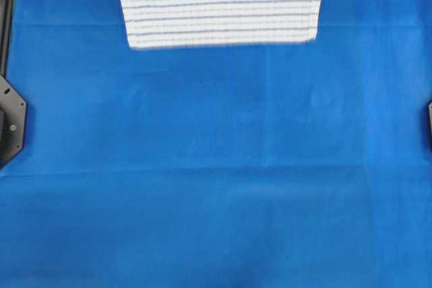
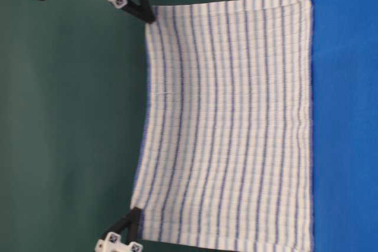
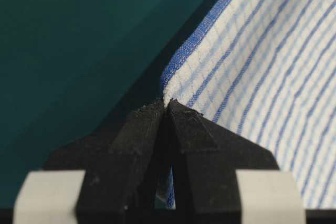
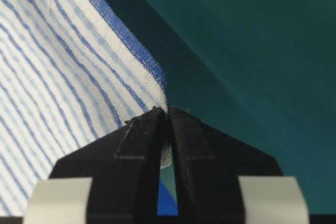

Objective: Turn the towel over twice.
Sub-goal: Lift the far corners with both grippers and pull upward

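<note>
Hanging flat, the striped white towel (image 2: 227, 122) is clamped at its upper corners by left tool (image 3: 166, 107) and right tool (image 4: 167, 113).

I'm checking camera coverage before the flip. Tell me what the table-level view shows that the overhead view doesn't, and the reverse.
Table-level alone: the whole towel hanging as a sheet, its upper edge sagging between two corners, each pinched by a gripper, one and the other, its lower edge meeting the blue table covering, with a dark green backdrop behind.

Overhead alone: the wide bare spread of the table covering in front of the towel, and black arm bases at the side edges, one at.

Both: the striped towel and the blue covering.
</note>
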Tool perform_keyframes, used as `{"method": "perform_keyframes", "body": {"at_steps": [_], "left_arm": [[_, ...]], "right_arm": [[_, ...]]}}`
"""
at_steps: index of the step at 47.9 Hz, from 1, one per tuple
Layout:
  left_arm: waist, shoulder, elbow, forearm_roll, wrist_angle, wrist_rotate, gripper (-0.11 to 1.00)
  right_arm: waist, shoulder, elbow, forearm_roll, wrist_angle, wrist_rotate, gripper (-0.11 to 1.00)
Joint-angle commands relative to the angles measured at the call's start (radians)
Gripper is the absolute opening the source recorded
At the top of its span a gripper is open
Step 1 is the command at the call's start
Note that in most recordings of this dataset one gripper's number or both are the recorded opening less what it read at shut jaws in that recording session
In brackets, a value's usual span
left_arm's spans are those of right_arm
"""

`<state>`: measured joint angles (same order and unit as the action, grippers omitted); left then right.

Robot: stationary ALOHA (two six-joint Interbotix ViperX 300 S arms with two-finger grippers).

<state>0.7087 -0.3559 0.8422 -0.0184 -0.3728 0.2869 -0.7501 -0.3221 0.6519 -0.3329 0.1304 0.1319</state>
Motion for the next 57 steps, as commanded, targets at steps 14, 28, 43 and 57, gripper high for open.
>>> {"method": "perform_keyframes", "body": {"at_steps": [14,28,43,57], "left_arm": [[-0.044,-0.107,-0.014,-0.002,-0.006,0.005,0.01],[-0.149,-0.201,0.055,-0.002,0.034,0.005,0.01],[-0.322,-0.304,0.204,-0.002,0.066,-0.002,0.01],[-0.468,-0.288,0.316,-0.003,0.058,-0.095,0.01]], "right_arm": [[0.035,-0.106,-0.037,-0.003,0.057,-0.021,0.07],[0.16,-0.16,0.006,0.003,0.152,-0.003,0.07],[0.387,-0.256,0.077,0.021,0.298,0.054,0.07],[0.621,-0.272,0.17,0.028,0.341,0.202,0.07]]}}
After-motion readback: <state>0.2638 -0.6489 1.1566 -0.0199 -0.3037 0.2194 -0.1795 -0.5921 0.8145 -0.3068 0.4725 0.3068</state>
